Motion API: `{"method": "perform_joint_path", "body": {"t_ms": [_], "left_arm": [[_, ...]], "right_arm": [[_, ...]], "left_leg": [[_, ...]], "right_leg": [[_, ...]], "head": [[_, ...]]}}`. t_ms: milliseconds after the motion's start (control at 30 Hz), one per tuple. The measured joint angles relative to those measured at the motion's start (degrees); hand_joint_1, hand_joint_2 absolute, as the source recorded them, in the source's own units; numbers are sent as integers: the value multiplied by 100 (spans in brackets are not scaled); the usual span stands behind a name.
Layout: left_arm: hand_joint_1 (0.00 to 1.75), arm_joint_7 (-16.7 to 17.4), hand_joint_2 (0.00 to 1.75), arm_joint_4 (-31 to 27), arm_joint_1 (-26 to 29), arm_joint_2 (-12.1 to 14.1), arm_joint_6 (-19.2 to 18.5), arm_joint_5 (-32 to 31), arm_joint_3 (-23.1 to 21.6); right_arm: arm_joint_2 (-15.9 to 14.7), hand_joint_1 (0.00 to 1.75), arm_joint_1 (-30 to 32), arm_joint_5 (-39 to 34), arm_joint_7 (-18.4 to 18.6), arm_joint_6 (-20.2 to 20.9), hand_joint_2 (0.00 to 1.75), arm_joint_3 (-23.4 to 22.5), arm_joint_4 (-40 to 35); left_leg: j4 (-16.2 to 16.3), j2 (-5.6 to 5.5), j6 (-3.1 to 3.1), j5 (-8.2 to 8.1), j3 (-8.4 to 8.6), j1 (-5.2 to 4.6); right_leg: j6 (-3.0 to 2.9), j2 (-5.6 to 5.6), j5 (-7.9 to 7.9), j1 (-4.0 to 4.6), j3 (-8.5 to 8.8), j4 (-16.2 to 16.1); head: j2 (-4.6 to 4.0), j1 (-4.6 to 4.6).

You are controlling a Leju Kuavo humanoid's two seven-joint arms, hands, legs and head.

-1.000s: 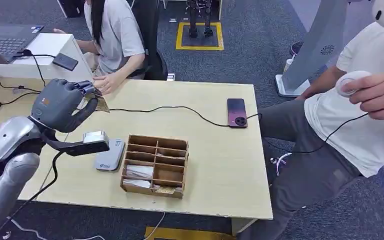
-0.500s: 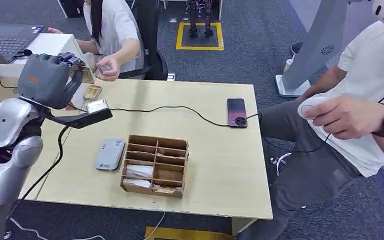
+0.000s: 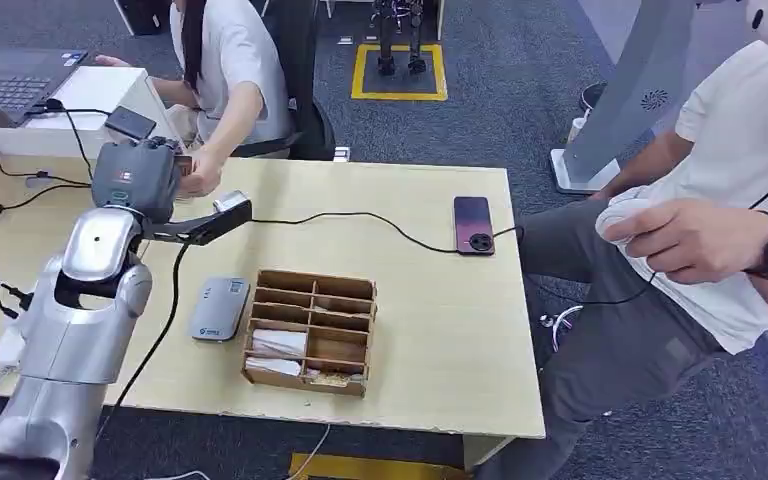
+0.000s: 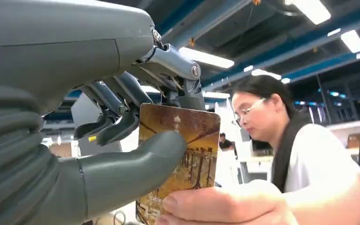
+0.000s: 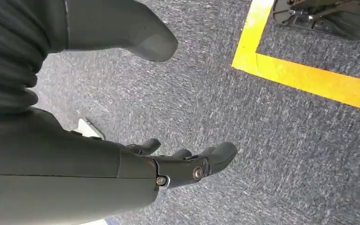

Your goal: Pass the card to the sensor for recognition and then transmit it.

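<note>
Left hand (image 3: 138,176) is still over the far-left part of the table (image 3: 440,330), past the sensor, and short of the far edge. You have the card (image 4: 180,161) pinched between thumb and fingers (image 4: 117,126), upright, in the left wrist view. The seated person's hand (image 4: 225,206) has come up and its fingertips are on the card's lower edge; half a second ago that hand was apart from yours.

Sensor (image 3: 219,308) lies flat near the left edge of the table, just beside the wooden organizer (image 3: 309,332), well apart from the card.

Judgement: recognition step looks behind you; this is the handover. Both hands are on the card, so loosen your grip only once the person's hold is firm.

Right hand (image 5: 187,164) hangs over the floor, fingers loosely apart, holding nothing.
</note>
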Motion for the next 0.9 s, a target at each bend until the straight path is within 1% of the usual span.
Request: {"method": "perform_joint_path", "body": {"t_ms": [33, 67, 100, 200, 300, 400, 467, 533, 567, 633, 733, 767, 833, 900], "left_arm": [[175, -13, 175, 37, -3, -35, -2, -4, 26], [138, -22, 175, 70, -7, -70, -2, -9, 53], [0, -22, 175, 103, -10, -92, -4, -9, 72], [0, -24, 175, 164, -15, -151, 33, -9, 109], [0, 55, 175, 162, 7, -229, 221, -37, 249], [0, 199, 175, 61, 142, -343, 429, -74, 521], [0, 234, 175, -37, 274, -413, 561, -87, 781], [0, 223, 175, -122, 417, -463, 693, -85, 1118], [0, 175, 175, -157, 499, -476, 754, -76, 1293], [0, 20, 175, -218, 714, -507, 948, -20, 1778], [0, -242, 175, -242, 1120, -572, 1180, 190, 2622], [0, -342, 175, -242, 1283, -590, 1284, 267, 2854], [0, -584, 175, -242, 1647, -664, 1561, 477, 3481], [0, -750, 175, -242, 1905, -754, 1681, 568, 3970]], "right_arm": [[0, 0, -2, 0, -4, 0, 175, 5, 0], [0, 0, -2, 0, -18, 0, 175, 11, 0], [0, 0, -3, 0, -22, 0, 175, 22, 0], [0, 0, -3, 0, -20, 0, 175, 29, 0], [0, 0, -5, 0, -15, 0, 175, 29, 0], [2, 0, -3, 0, -6, 4, 175, 29, 4], [11, 0, -3, 0, 30, 11, 175, 29, 7], [15, 0, 4, 0, 57, 18, 175, 29, 9], [18, 0, 9, 0, 64, 26, 175, 29, 9], [20, 0, 18, 0, 66, 37, 175, 24, 9], [31, 0, 37, 0, 70, 44, 175, 15, 11], [33, 0, 43, 0, 70, 44, 175, 9, 11], [57, 0, 58, 0, 70, 39, 175, -11, 11], [74, 0, 73, 0, 70, 37, 175, -30, 13]], "left_leg": [[0, 0, 0, 0, 0, 0], [0, 1, 0, 0, -1, 0], [0, 2, 0, 0, -1, 0], [0, 2, 0, 0, -3, 0], [0, 2, 0, 0, -6, 1], [-1, 2, 0, 0, -7, 1], [-1, 2, 0, 0, -8, 1], [-2, 6, 0, 0, -10, 2], [-3, 6, 0, 0, -11, 2], [-5, 10, -1, -1, -9, 3], [-7, 21, -4, -3, -10, 4], [-7, 21, -4, -3, -9, 5], [-7, 27, -4, -4, -10, 5], [-7, 21, -4, -3, -18, 6]], "right_leg": [[0, 0, 0, 0, -1, 0], [0, 1, 0, 0, -1, 0], [0, 2, 0, 0, -2, 0], [0, 2, 0, 0, -2, 0], [0, 2, 0, 0, -1, 0], [0, 2, 0, 0, -2, 1], [0, 2, -1, 0, -3, 1], [0, 7, -1, 1, -6, 1], [0, 6, -1, 1, -6, 1], [-1, 10, -2, 0, -6, 2], [-2, 22, -3, 2, -11, 3], [-2, 23, -4, 1, -13, 3], [-2, 27, -5, 2, -20, 3], [-2, 21, -6, 2, -27, 2]], "head": [[0, 2], [0, 2], [0, 2], [0, 0], [0, 2], [0, 2], [0, 2], [0, 0], [0, 2], [0, 2], [0, 4], [0, 2], [0, -2], [0, 0]]}}
